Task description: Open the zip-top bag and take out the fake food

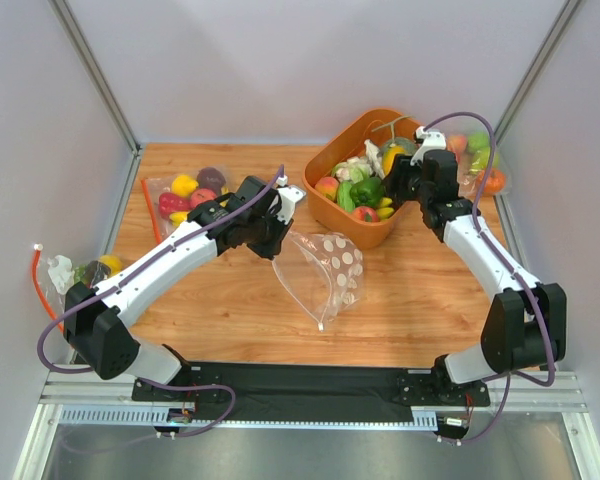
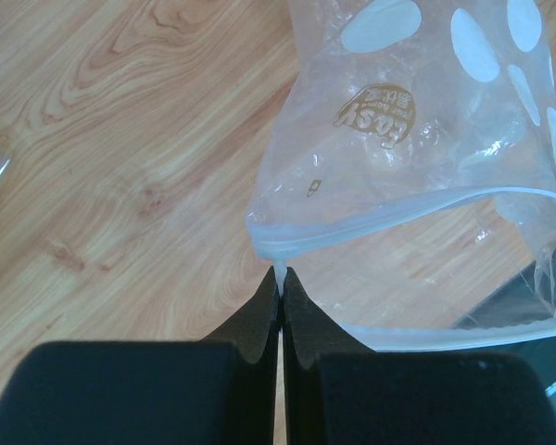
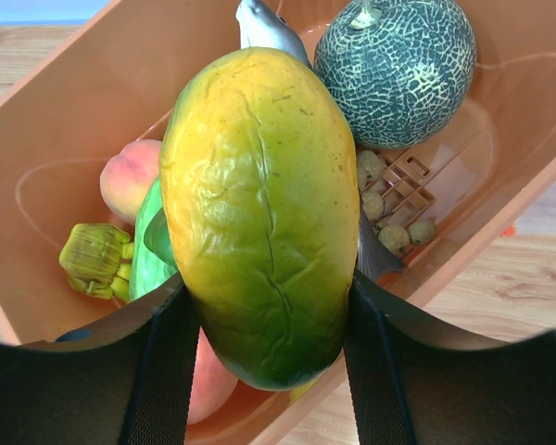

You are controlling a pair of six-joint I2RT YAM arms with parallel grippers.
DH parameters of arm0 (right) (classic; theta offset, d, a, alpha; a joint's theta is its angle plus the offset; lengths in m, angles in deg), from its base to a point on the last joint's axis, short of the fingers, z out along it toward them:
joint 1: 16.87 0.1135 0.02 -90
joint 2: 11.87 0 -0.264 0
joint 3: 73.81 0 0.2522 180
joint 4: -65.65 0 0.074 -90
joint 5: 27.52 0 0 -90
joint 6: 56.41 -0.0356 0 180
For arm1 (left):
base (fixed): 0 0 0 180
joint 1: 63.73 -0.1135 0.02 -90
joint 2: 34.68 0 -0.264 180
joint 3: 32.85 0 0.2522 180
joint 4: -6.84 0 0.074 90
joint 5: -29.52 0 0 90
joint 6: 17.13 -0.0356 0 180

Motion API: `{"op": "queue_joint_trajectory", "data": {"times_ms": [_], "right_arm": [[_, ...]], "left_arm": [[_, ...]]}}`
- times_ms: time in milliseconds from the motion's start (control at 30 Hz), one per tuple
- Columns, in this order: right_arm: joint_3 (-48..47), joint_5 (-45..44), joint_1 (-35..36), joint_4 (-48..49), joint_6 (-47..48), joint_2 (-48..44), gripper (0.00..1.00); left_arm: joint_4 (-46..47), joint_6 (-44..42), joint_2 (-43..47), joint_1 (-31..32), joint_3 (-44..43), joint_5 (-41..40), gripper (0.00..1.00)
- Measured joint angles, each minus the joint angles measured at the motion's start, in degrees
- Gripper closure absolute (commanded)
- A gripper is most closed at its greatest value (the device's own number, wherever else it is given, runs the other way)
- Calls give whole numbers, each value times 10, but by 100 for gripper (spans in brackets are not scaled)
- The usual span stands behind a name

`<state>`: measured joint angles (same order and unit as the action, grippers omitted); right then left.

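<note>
Grippers, overhead: left gripper (image 1: 282, 244) at the zip-top bag (image 1: 328, 262) mid-table; right gripper (image 1: 392, 165) over the orange bin (image 1: 348, 138).
Left wrist: I see jaws pinched on the bag's rim; bag seemingly empty.
Right wrist: jaws clamped on the mango (image 3: 259, 204).

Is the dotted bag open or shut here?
Open: the bag gapes at the mouth, its zip edges parted into a wide loop, with one corner pinched in the left gripper.

Left arm (image 1: 160, 262): white shell links, black joint housings.
Right arm (image 1: 485, 250): the same white links and black joints.
Cables (image 1: 462, 114): purple, one along each arm.
Left gripper (image 2: 281, 287): matte black, fingers tapering to thin tips.
Right gripper (image 3: 269, 306): matte black, broad flat fingers.
Base plate (image 1: 300, 380): black, on a silver rail (image 1: 280, 412).
</note>
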<state>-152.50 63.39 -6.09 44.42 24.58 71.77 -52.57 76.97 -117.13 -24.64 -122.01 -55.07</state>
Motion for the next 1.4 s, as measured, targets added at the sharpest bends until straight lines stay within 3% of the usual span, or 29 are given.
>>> {"op": "queue_joint_trajectory", "data": {"times_ms": [33, 100, 333, 400, 533, 933, 1200, 1400], "right_arm": [[-2, 0, 0, 0, 1, 1, 44], [-10, 0, 0, -6, 1, 7, 31], [-17, -2, -1, -31, 4, 17, 1], [-17, -3, -1, -33, 5, 17, 0], [-17, -4, -1, -33, 5, 15, 0], [23, 26, -1, -66, -19, -104, 0], [61, 37, 0, -118, -28, -194, 0], [70, 36, 0, -163, -30, -271, 0]], "left_arm": [[0, 0, 0, 0, 0, 0, 100], [0, 0, 0, 0, 0, 0, 93], [-1, -4, 0, 0, 0, 1, 53], [-1, -2, 0, 0, 0, 3, 45], [-2, -4, 0, 0, 0, 3, 40], [-45, -3, 10, 0, -12, 5, 34], [-66, 32, 140, 0, 49, -12, 26], [-68, 63, 235, 0, 44, -45, 18]]}}
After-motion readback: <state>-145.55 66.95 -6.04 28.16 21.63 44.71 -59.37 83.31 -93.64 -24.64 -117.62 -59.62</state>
